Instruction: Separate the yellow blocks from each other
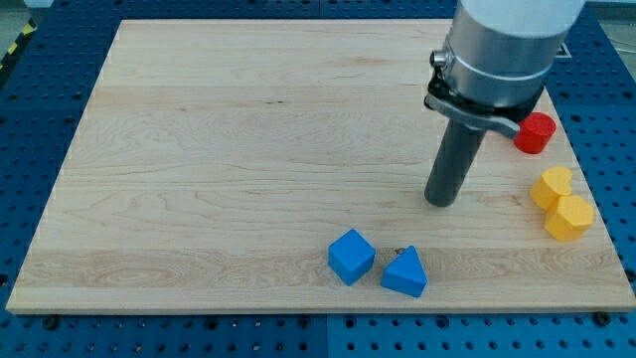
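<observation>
Nearest the view's bottom lay a blue cube (351, 257) & a blue triangular block (404, 272), just beside each other on the wooden board (199, 149). My tip (438, 202) (a bare rod, so no fingers to open or close) stood left of the two yellow blocks (561, 203), which sat touching at the view's right edge, below a red cylinder (535, 132). Judged as approach step, nothing separated yet; next move prob. needs the tip worked between the pair w/o shoving one off the board.

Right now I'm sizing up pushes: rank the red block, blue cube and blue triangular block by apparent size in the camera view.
1-2. blue cube and blue triangular block, too alike to rank.
3. red block, though partly hidden and farther back.
</observation>
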### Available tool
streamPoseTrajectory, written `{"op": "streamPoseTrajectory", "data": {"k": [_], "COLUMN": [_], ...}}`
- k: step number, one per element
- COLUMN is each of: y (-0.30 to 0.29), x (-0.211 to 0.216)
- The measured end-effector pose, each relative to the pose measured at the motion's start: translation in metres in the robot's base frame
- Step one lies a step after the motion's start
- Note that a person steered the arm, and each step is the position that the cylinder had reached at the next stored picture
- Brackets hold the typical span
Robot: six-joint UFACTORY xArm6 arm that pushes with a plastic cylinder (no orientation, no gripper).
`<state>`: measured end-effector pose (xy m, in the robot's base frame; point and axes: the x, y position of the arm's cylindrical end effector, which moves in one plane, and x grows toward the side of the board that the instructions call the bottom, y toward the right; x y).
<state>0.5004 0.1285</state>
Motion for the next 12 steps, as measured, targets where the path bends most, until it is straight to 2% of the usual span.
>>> {"op": "streamPoseTrajectory", "data": {"k": [4, 5, 7, 10, 11, 12], "y": [0.021, 0.020, 0.055, 0.090, 0.102, 0.102], "x": [-0.011, -0.031, -0.042, -0.039, -0.021, -0.021]}}
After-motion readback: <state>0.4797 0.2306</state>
